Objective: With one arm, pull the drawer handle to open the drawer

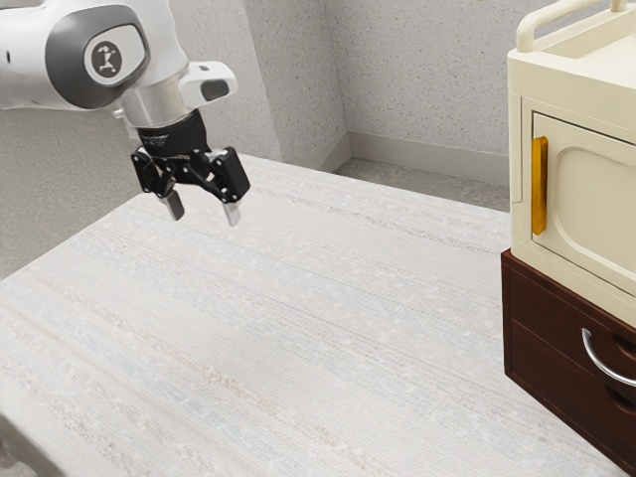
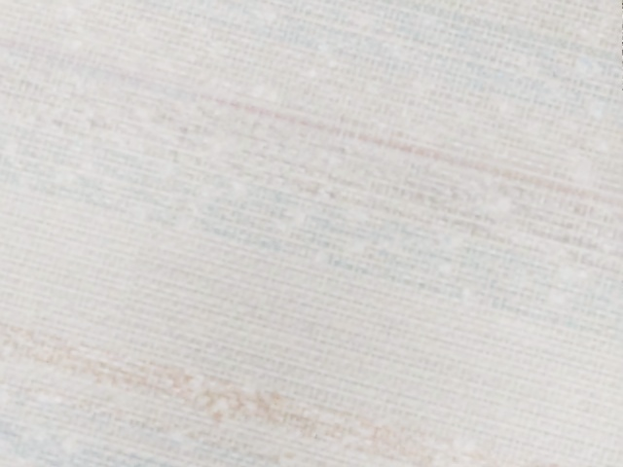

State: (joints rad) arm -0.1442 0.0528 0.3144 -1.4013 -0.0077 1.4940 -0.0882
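Gripper point(image 1: 204, 210) hangs wide-fingered and empty above the table point(image 1: 298, 328). Well ahead of it stands the drawer point(image 1: 547, 310), and on its front the curved silver handle point(image 1: 588, 350). Best to approach squarely, turn the fingers to straddle the bar, close firmly, then draw straight back without twisting.
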